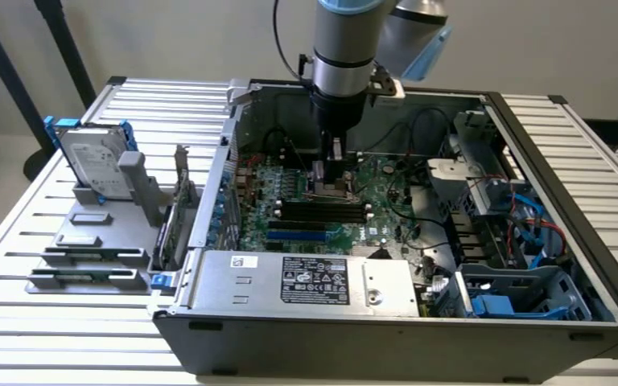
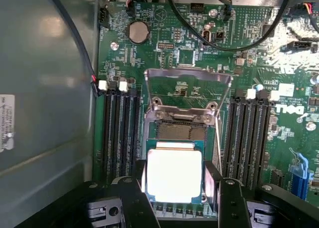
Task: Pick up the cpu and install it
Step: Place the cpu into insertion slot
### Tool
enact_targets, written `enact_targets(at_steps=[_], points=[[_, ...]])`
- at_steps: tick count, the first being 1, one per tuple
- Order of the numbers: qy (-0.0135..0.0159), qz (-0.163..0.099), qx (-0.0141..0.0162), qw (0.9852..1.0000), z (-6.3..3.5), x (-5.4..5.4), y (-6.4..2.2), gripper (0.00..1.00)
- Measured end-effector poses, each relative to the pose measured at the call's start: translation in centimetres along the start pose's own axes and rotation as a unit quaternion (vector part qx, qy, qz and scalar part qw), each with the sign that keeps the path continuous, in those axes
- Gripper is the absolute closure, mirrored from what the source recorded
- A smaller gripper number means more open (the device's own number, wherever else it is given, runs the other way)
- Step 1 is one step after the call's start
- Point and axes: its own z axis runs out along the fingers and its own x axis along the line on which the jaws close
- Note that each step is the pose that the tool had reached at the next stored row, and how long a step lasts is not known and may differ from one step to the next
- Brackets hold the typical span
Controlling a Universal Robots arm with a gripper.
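Arm [image 1: 341, 56] reaching down into the open computer case [image 1: 566, 322], cpu [image 2: 173, 173] in its gripper [image 2: 174, 190].
The fingers [image 2: 133, 200] clasp the cpu by two opposite edges, flat and shiny side up, over the bare socket [image 2: 180, 132] mid-motherboard [image 2: 149, 54]. The socket's metal frame [image 2: 187, 74] stands hinged open, with memory slots [image 2: 119, 133] flanking it.

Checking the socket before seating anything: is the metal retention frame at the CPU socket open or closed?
Open. The retention frame is swung back, green board showing through it, and the cpu is held in the gripper over the socket.
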Motion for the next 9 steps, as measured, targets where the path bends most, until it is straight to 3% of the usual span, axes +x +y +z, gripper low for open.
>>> enact_targets(at_steps=[3, 9], points=[[0.0017, 0.001, -0.0002, 1.0, 0.22, -0.79, -0.05, 0.45], [0.0039, 0.012, -0.0006, 0.9999, 0.87, -0.93, 0.02, 0.45]])
